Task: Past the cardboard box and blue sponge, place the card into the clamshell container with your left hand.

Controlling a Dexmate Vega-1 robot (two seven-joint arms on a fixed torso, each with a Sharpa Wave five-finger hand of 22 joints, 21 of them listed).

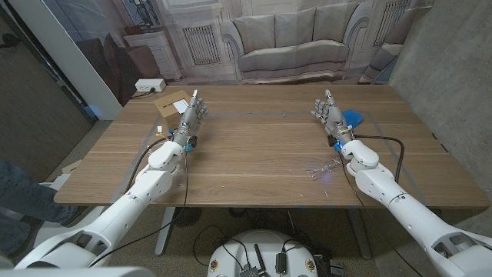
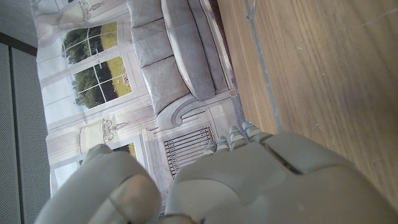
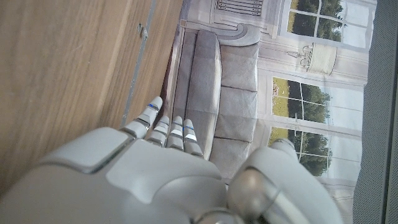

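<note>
My left hand is held level above the far left part of the wooden table, fingers stretched forward and holding nothing. Just behind it on its left lies a flat cardboard box. My right hand is held the same way at the far right, also with nothing in it, and a blue sponge lies just to the right of it. A clear, glinting plastic thing, perhaps the clamshell container, lies near my right forearm. I cannot make out a card. The left hand's palm and the right hand's palm show in the wrist views.
A backdrop printed with a sofa hangs behind the table. A white box sits past the table's far left corner. A person's leg shows at the left edge. Bare wood lies between my arms.
</note>
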